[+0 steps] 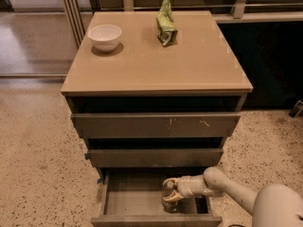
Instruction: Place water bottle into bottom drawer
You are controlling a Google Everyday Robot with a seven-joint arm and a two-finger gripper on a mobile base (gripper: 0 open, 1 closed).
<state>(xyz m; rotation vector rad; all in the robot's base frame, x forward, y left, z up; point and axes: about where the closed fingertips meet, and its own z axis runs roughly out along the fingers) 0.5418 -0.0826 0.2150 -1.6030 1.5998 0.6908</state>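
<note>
Fingers (174,196) are opening around the clear plastic water bottle (166,189). White gripper (170,195) is sitting inside the grey bottom drawer (130,195), lower centre.

Clear water bottle (166,189) between the opening fingers of the gripper (171,194), inside the open bottom drawer (128,195), right half.

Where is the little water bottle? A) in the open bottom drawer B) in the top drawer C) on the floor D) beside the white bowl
A: the water bottle is inside the pulled-out bottom drawer, with the gripper right at it down there.
</note>
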